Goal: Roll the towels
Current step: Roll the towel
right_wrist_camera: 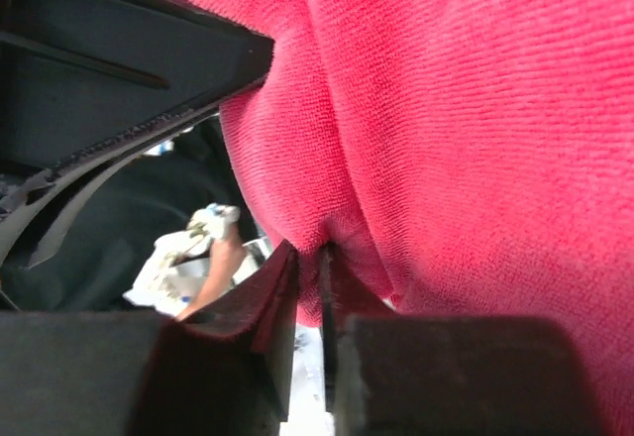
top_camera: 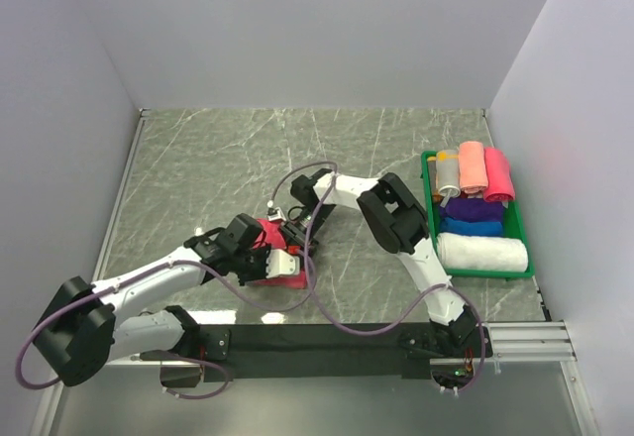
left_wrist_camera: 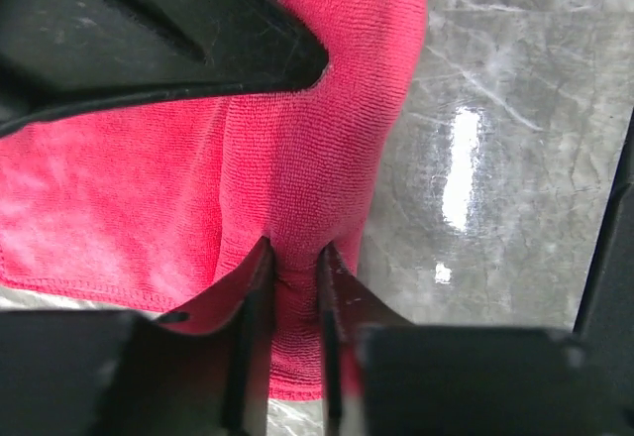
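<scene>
A bright crimson-red towel (top_camera: 287, 280) lies bunched on the grey marble table, near its front edge and left of centre, with both grippers on it. My left gripper (top_camera: 260, 254) reaches in from the left. In its wrist view the left gripper (left_wrist_camera: 294, 250) pinches a raised fold of the red towel (left_wrist_camera: 327, 109) between its jaws. My right gripper (top_camera: 297, 238) comes down from the right and far side. Close up, the right gripper (right_wrist_camera: 309, 250) has its jaws nearly together with a thin fold of the red towel (right_wrist_camera: 475, 109) between them.
At the right of the table stands a green tray (top_camera: 528, 258) that holds rolled towels: white (top_camera: 482, 253), blue (top_camera: 473, 220), pink (top_camera: 498, 173) and salmon (top_camera: 472, 166). White walls close the table in on the left, far and right sides.
</scene>
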